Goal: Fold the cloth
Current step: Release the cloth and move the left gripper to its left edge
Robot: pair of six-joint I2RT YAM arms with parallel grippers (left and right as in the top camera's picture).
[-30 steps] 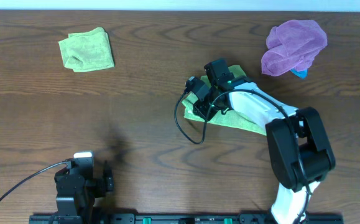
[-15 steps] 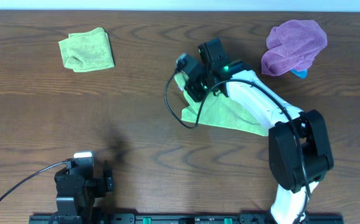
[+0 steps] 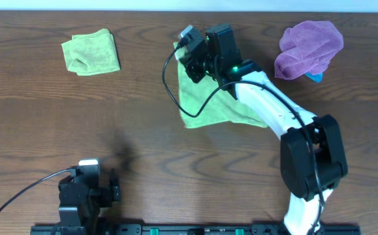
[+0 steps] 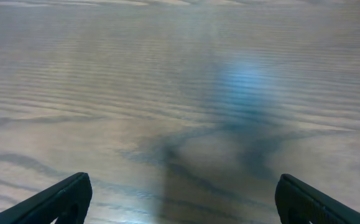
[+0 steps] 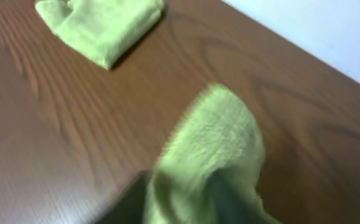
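Two arms working at table [image 3: 143, 150]. Right end effector [image 3: 192, 64] reaching over far centre of table, fingers opening, letting go of raised edge of lime-green cloth [image 3: 222, 111]. Right wrist view showing cloth bunching close before camera, fingers themselves blurred. Rest of cloth lying spread on table, trailing toward right under arm. Left end effector [image 4: 183, 199] hanging low over bare wood at near left, fingers standing wide apart, gripping nothing. Second green cloth [image 3: 91, 52] sitting folded at far left. Purple cloth [image 3: 308, 47] lying crumpled at far right.
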